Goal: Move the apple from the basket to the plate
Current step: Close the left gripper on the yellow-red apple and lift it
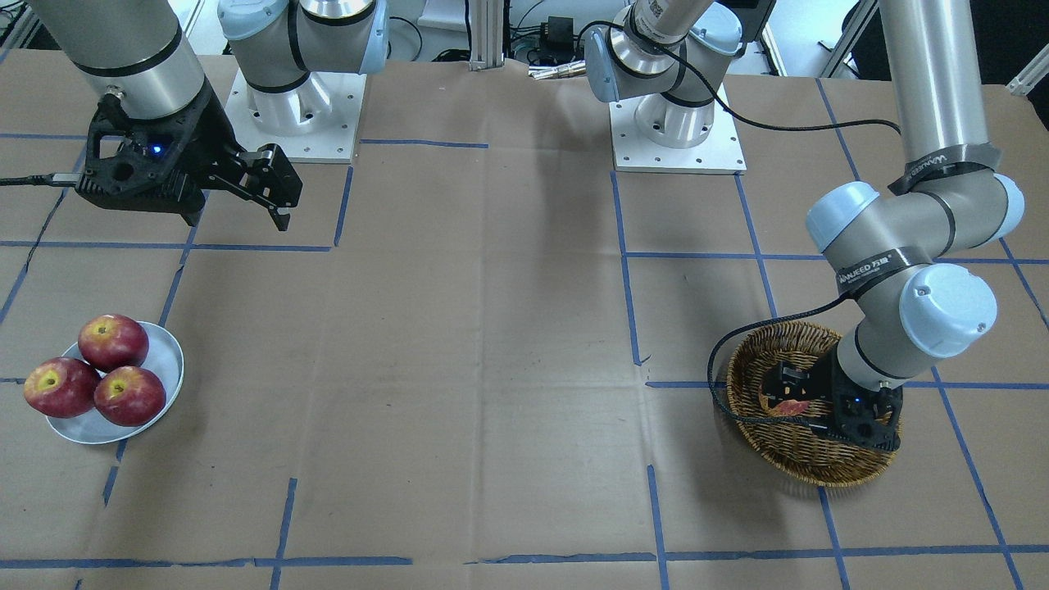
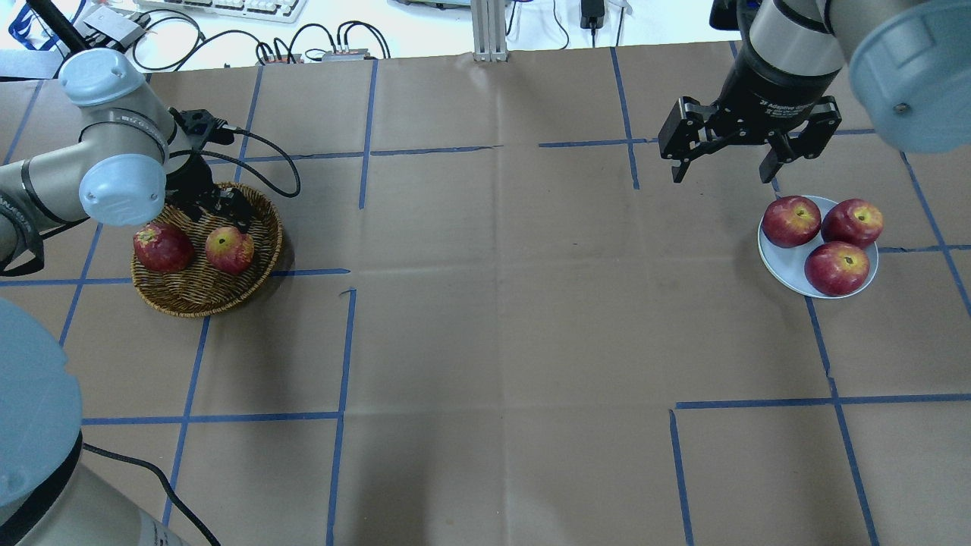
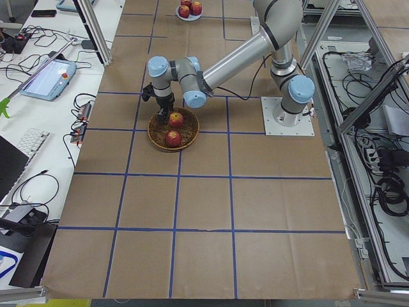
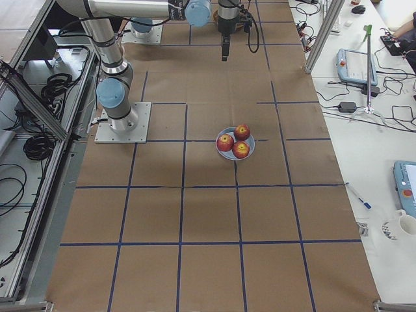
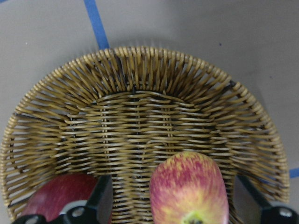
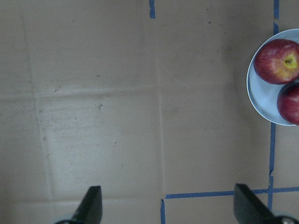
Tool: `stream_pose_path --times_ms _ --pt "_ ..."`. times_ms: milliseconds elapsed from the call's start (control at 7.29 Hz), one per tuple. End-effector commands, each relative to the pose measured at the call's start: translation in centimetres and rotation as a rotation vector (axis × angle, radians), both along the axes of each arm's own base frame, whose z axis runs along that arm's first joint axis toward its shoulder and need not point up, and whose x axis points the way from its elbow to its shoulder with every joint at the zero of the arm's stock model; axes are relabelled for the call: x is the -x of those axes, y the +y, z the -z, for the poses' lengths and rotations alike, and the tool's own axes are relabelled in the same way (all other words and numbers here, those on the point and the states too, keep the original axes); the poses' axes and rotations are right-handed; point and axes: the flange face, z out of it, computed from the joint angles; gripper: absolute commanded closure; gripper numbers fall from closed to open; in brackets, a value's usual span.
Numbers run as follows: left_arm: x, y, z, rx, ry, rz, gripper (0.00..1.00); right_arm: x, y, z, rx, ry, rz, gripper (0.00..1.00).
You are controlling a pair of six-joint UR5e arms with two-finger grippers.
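On the left of the paper-covered table [image 2: 485, 318], the wicker basket [image 2: 190, 305] holds a dark red apple [image 2: 161, 247] and, a small gap away on the right, the paler yellow-red apple [image 2: 230, 250]. The left gripper [image 2: 227, 214] reaches down inside the far rim just behind the paler apple, and its fingers are spread wide. Far to the right, the right gripper [image 2: 721, 179] hangs with its fingers spread wide, above the table just beyond the grey-blue plate [image 2: 781, 262], which carries three red apples [image 2: 837, 268] packed together.
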Motion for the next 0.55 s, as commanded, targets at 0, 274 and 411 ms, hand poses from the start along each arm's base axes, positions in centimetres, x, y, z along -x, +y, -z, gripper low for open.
stream_pose_path --times_ms 0,274,411 --pt "0.3 0.3 0.8 -0.002 0.027 -0.004 0.07 0.0 0.0 0.0 0.000 0.000 0.001 0.00" --pt "0.6 1.6 2.4 -0.033 0.032 -0.008 0.05 0.0 0.0 0.1 -0.002 0.000 -0.001 0.00" --pt "0.4 1.7 2.7 -0.039 0.030 -0.011 0.05 0.0 0.0 0.0 0.000 0.000 -0.001 0.00"
